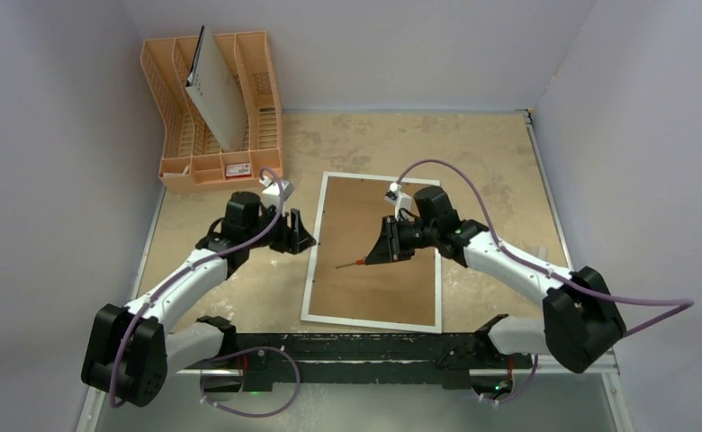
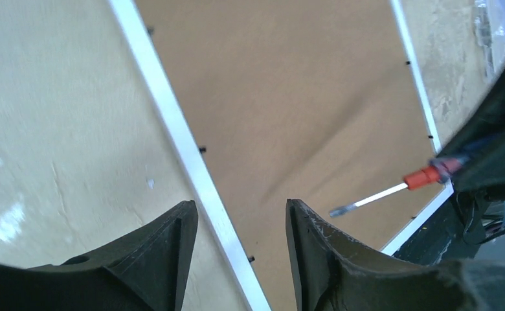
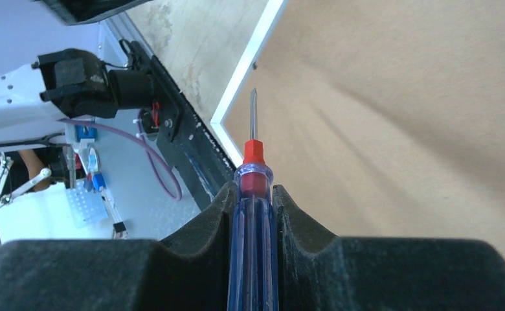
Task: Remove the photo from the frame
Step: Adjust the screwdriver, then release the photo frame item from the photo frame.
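Right fingers (image 1: 382,247) are clamped on the blue handle of a screwdriver (image 3: 254,170), with its red collar just ahead of the tips. The metal shaft points across the brown back toward the left border; contact not discernible. Left fingers (image 1: 301,232) are parted, holding nothing, poised over the left white border of the frame (image 1: 365,297). Frame lies flat, back up, mid-way across the bench (image 1: 473,153), between the two arms. Far left corner: orange rack (image 1: 259,81), with a grey-white perforated board (image 1: 214,99) leaning in it.
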`<state>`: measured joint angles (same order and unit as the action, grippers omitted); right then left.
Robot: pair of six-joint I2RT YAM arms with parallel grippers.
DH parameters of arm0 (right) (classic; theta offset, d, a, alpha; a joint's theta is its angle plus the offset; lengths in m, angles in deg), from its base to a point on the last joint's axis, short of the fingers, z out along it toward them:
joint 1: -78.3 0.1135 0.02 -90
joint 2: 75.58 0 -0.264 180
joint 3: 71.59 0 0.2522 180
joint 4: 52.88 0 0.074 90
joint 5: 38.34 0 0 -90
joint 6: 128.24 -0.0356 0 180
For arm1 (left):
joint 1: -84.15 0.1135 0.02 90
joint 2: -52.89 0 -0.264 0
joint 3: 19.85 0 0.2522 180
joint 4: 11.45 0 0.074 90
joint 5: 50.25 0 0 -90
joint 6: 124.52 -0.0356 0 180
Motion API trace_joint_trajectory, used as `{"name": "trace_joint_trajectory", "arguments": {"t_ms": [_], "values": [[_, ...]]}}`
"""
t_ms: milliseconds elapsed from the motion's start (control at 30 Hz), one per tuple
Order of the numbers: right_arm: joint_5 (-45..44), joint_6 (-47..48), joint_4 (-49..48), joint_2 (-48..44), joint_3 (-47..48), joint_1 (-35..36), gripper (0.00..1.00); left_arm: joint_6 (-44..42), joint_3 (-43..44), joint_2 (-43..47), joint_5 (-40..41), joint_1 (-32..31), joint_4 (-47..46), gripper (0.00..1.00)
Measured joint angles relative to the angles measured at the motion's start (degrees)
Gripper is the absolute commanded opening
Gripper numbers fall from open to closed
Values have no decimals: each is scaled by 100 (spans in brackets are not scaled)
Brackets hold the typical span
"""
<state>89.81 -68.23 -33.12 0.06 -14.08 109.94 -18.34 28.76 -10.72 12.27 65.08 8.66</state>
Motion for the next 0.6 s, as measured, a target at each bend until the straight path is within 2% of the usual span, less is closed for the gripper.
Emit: {"name": "trace_joint_trajectory", "arguments": {"t_ms": [167,267,433,600], "values": [[-149,-411,-804,-549,-723,474,0,846,-682,-87,243,15,-243,52],[-254,-505,-1156,-715,-1016,638,0,1178,-800,-330,236,20,-433,50],[-291,-514,-1657,-396,-1036,782,0,1344,-809,-754,214,20,-710,44],[-378,-492,-2031,129,-1036,927,0,1314,-809,-1040,201,20,-721,43]]}}
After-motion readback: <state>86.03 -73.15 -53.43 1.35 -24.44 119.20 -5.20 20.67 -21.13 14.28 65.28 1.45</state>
